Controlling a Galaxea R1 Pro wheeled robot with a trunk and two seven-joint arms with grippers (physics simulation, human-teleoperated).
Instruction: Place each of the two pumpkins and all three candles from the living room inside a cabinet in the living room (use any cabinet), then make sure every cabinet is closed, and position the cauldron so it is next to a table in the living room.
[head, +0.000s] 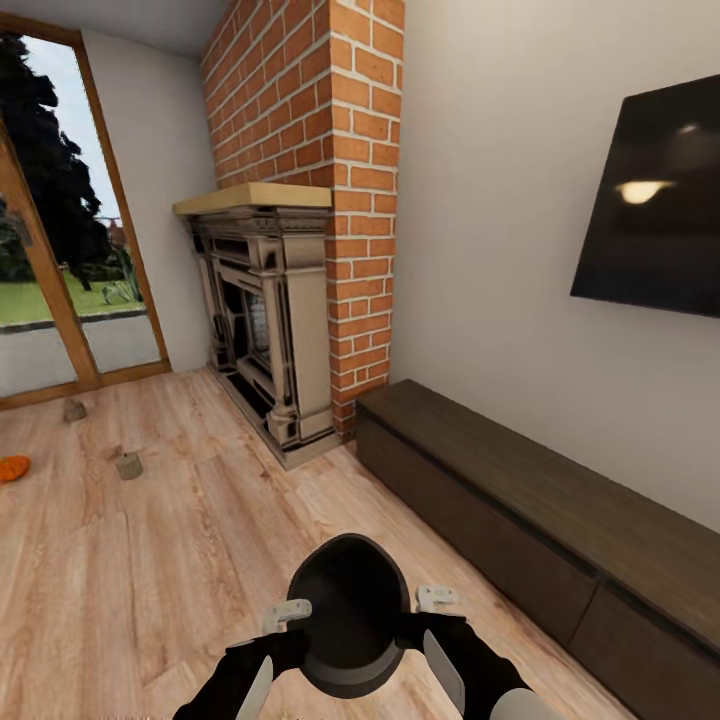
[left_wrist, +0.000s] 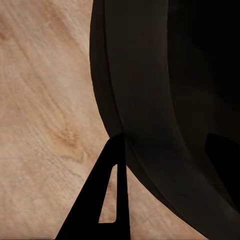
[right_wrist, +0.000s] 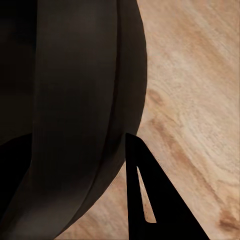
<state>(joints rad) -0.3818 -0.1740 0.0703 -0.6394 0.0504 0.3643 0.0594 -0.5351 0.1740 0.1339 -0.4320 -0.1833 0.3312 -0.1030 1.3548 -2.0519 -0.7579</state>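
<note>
A: Where is the cauldron (head: 352, 612)?

B: Near the bottom middle of the head view, a black round pot with its dark opening facing up, raised above the wooden floor (head: 150, 560) between the two arms.

A: And the pincers?

B: The left pincer (head: 290, 640) grips the pot's left rim; in the left wrist view one dark finger (left_wrist: 107, 200) lies outside the wall and another shape sits inside, so it is pinching the cauldron. The right pincer (head: 425, 625) does the same on the right rim, with its finger (right_wrist: 145, 195) against the outer wall in the right wrist view (the inner one is only a dark shape).

A: What lies further out?

B: The cabinet (head: 540, 520), long, low and dark brown, runs along the right wall, its fronts flush. A black screen (head: 655, 200) hangs above it. Beyond stands a fireplace (head: 265, 320) under a brick chimney (head: 320, 100).

A: Anything on the floor?

B: Far left, two candles: one (head: 128, 465) nearer, one (head: 74, 409) by the glass door (head: 60, 250). A pumpkin (head: 12, 468) is cut by the left edge.
</note>
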